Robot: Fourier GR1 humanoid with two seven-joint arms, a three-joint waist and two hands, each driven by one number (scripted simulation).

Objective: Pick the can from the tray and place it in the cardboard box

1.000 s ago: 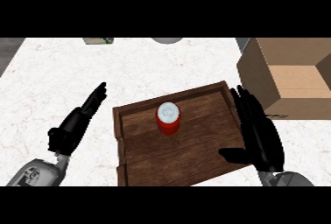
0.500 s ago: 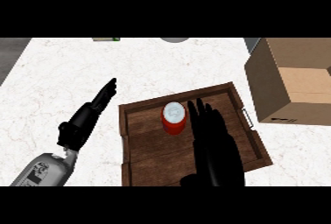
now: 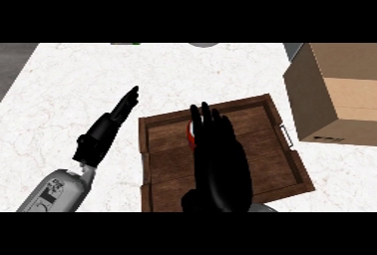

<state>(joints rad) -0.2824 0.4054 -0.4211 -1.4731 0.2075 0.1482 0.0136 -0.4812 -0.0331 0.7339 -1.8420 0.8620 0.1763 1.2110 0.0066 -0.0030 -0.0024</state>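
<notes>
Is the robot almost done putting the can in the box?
Not yet. The red can is on the wooden tray, mostly hidden behind the right hand, whose straight fingers reach over it without gripping. The left hand rests open beside the tray. Grasping, lifting and carrying it to the cardboard box are all left.

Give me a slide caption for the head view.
Right hand open over the tray, covering most of the red can; cardboard box at right.

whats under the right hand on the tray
The right hand hangs open over the wooden tray. Only a sliver of the red can shows at its left edge; the rest of the can is covered.
</notes>
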